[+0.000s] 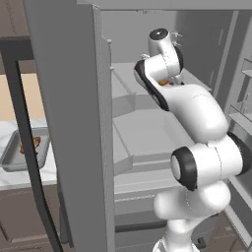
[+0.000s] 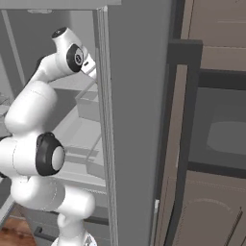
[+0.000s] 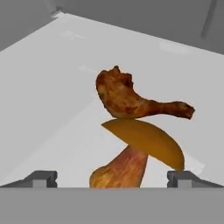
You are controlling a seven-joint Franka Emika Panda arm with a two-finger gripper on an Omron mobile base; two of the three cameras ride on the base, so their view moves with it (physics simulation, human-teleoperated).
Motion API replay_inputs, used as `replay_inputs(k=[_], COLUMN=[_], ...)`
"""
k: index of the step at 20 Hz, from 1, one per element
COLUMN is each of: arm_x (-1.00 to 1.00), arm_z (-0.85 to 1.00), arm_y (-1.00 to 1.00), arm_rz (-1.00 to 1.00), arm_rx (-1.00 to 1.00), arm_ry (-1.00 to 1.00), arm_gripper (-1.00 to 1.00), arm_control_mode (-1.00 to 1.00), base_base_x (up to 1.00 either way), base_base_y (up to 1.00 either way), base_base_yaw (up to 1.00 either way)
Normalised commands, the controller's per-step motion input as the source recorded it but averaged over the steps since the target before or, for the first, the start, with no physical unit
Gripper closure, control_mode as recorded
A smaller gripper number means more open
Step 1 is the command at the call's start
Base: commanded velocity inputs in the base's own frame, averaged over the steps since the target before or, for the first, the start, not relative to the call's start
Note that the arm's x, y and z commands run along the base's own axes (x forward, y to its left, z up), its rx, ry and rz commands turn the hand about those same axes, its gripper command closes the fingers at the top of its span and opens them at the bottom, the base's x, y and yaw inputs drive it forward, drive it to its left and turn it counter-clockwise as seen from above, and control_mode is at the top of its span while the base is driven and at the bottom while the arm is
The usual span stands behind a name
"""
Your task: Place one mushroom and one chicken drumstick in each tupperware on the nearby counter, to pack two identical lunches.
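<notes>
The end effector (image 3: pixel 112 178) stands fully open and holds nothing, its fingertips (image 3: pixel 41 178) straddling the tan, orange-capped mushroom (image 3: pixel 135 155) lying just ahead on the pale grey fridge shelf (image 3: pixel 52 83), probably lined up for a pickup. The reddish-brown chicken drumstick (image 3: pixel 131 98) lies just beyond it. A grey rectangular tupperware (image 1: pixel 15 157) waits on the white marble table (image 1: pixel 15 182), well apart.

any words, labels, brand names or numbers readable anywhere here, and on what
None: no readable text in any view.
The fridge door, the fridge shelf, the mushroom, the chicken drumstick, the tray on the counter and the cabinet carry no lettering.
</notes>
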Motion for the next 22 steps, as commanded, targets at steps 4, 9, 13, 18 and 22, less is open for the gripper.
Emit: replay_inputs(k=[4,9,13,18,22], arm_x=[0.52,0.17,0.10,0.13,-0.12], arm_z=[-0.23,-0.26,-0.29,-0.09,-0.10], arm_y=[-0.12,-0.26,-0.13,0.00,0.00], arm_rz=[-0.04,-0.05,-0.06,-0.02,0.01], arm_rx=[0.00,0.00,0.00,0.00,0.00], arm_ry=[0.00,0.00,0.00,0.00,0.00], arm_gripper=[-1.00,-1.00,1.00,1.00,1.00], arm_control_mode=[-1.00,-1.00,-1.00,-1.00,-1.00], base_base_x=[0.00,0.00,0.00,0.00,0.00], base_base_y=[0.00,0.00,0.00,0.00,0.00], base_base_yaw=[0.00,0.00,0.00,0.00,0.00])
